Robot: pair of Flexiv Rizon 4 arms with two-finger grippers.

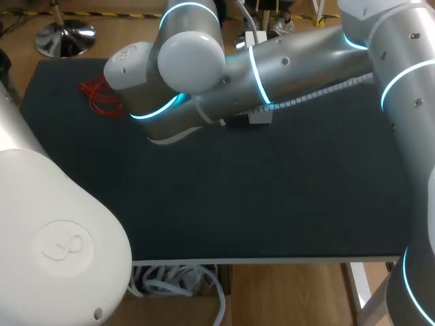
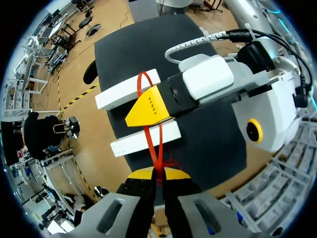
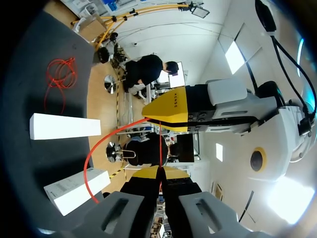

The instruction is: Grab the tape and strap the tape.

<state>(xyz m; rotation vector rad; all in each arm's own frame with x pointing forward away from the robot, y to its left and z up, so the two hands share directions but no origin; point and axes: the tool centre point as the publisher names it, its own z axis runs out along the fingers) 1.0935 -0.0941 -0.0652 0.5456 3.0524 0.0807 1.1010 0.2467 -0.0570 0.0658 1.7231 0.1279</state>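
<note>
Over dark table (image 1: 272, 204), left gripper (image 2: 158, 174) points down and right gripper (image 3: 159, 174) points sideways, both pinching thin red tape (image 2: 151, 148) running straight between them.

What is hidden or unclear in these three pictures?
Head view: left gripper, right gripper and white boxes, all under the crossed arms.
Head view: the coil of red tape, partly behind an arm.
Left wrist view: that coil, mostly behind the left gripper.

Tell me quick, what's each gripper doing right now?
left gripper: closed, jaws pinching the red tape.
right gripper: closed, jaws pinching the same red tape.
</note>
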